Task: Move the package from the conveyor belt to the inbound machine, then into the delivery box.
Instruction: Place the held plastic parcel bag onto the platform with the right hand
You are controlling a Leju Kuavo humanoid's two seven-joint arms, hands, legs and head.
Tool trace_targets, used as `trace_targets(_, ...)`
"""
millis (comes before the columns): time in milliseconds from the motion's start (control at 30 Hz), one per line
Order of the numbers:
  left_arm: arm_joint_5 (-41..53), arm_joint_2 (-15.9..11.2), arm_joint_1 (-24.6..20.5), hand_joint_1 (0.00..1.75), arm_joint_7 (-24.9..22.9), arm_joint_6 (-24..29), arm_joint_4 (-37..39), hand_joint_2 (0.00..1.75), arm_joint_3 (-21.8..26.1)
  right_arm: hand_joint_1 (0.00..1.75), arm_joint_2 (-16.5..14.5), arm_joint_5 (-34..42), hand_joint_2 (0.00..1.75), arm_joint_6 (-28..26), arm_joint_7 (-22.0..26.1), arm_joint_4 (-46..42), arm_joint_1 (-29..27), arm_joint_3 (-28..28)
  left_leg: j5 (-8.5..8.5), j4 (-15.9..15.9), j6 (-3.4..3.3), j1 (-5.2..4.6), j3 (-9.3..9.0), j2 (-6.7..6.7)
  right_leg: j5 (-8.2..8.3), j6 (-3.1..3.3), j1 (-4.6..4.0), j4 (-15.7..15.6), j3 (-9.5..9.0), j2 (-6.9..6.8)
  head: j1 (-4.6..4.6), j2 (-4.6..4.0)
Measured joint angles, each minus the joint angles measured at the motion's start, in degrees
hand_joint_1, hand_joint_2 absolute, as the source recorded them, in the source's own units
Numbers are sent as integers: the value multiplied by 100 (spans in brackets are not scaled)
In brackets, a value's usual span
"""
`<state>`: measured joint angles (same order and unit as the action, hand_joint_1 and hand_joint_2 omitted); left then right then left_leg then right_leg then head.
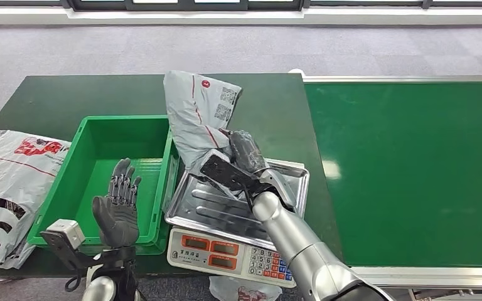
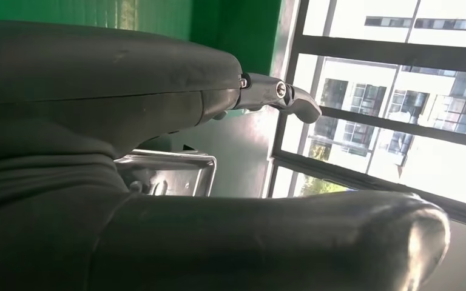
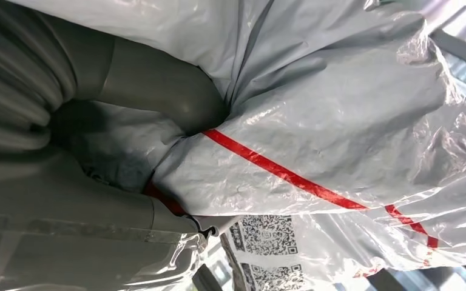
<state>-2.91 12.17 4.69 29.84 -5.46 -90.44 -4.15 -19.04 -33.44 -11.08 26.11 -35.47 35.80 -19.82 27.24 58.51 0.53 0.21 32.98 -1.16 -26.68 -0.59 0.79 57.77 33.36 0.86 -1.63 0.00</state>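
Note:
My right hand (image 1: 243,152) grips a grey plastic package (image 1: 199,116) with red stripes and QR labels, held upright above the far left corner of the steel scale tray (image 1: 282,182). The wrist view shows the crumpled package (image 3: 340,121) pinched between thumb and fingers (image 3: 158,91). My left hand (image 1: 118,207) is raised with fingers spread over the near part of the green delivery box (image 1: 100,135), holding nothing. The left hand (image 2: 158,91) is seen close up, with the tray's corner (image 2: 182,173) behind it. The green conveyor belt (image 1: 408,169) lies to the right.
The scale's keypad and red displays (image 1: 226,248) face me at the table's front edge. A white printed bag (image 1: 6,182) lies left of the green box. Another bag (image 1: 238,291) sits below the scale. Dark green tabletop (image 1: 69,94) stretches behind the box.

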Motion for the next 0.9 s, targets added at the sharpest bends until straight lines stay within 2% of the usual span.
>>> trace_targets(100, 4, 0, -14, 0, -12, 0, 0, 0, 3, 39, -30, -72, 175, 6, -331, 145, 23, -90, 0, 0, 1, 1, 0, 0, 0, 0, -1, 0, 1, 0, 0, 0)
trace_targets(133, 7, 0, -16, 0, -18, 0, -1, 0, 3, 1, -31, -127, 131, -35, -435, 174, 25, -114, 0, 0, 1, 1, 0, 0, 0, 0, -1, 0, 1, 0, -1, 0)
trace_targets(233, 33, 0, -16, 0, -66, 6, -7, 0, 4, 0, -19, -531, 0, -312, -1102, 260, 45, -209, -1, 0, 1, 1, 0, 0, 0, 0, -1, 0, 2, 0, -1, 0)
trace_targets(333, 77, 0, -11, 0, -135, 14, -51, 0, 8, 0, 33, -1201, 0, -721, -2005, 301, 55, -354, -1, 0, 1, 0, 1, 0, 0, 0, 0, 0, 1, 0, -1, 0)
trace_targets(400, 87, 0, -6, 0, -165, 15, -89, 0, 11, 0, 71, -1518, 0, -919, -2337, 302, 60, -425, -1, 0, 1, 0, 1, 1, 0, 0, 0, 0, 1, 0, -1, 0)
trace_targets(900, 88, 0, 0, 0, -180, 15, -151, 0, 17, 0, 175, -1640, 0, -1000, -2472, 302, 82, -586, -1, 0, 1, 1, 1, 0, 0, 0, 0, 0, 2, 0, -1, 0)
